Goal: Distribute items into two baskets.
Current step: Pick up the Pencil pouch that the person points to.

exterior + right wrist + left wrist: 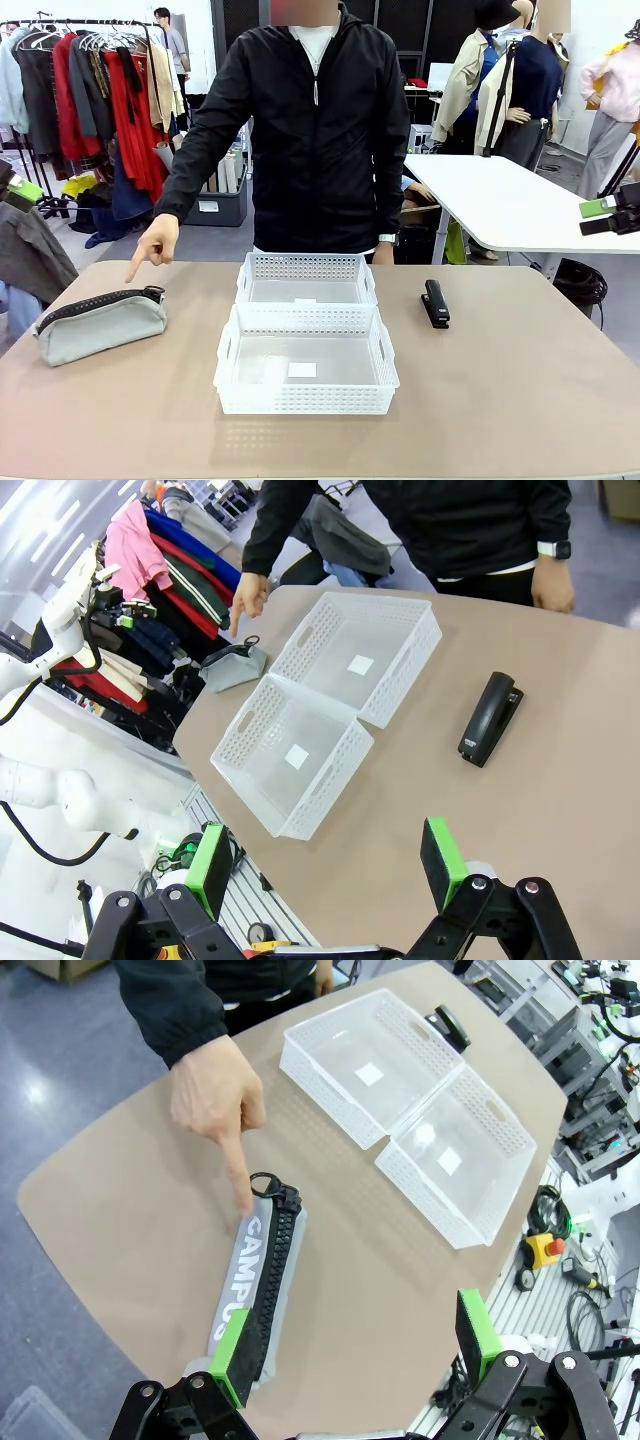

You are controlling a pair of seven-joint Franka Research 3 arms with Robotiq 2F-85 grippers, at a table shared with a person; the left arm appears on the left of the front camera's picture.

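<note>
The grey fabric bag (100, 325) with a black zip and strap lies at the table's left; the person's hand (153, 245) points a finger down at its far end. The same bag (255, 1280) lies under my left gripper (355, 1345), which hangs open well above it. The black stapler (435, 303) rests right of the two white lattice baskets, one near (305, 395) and one far (305, 267), both empty. My right gripper (328, 865) is open, high over the table, with the stapler (490, 720) and the baskets (330, 695) ahead of it.
The person in a black jacket stands at the far edge behind the baskets, the other hand (382, 252) at the table edge. A white table (510, 200) stands at the back right and a clothes rack (90, 90) at the back left.
</note>
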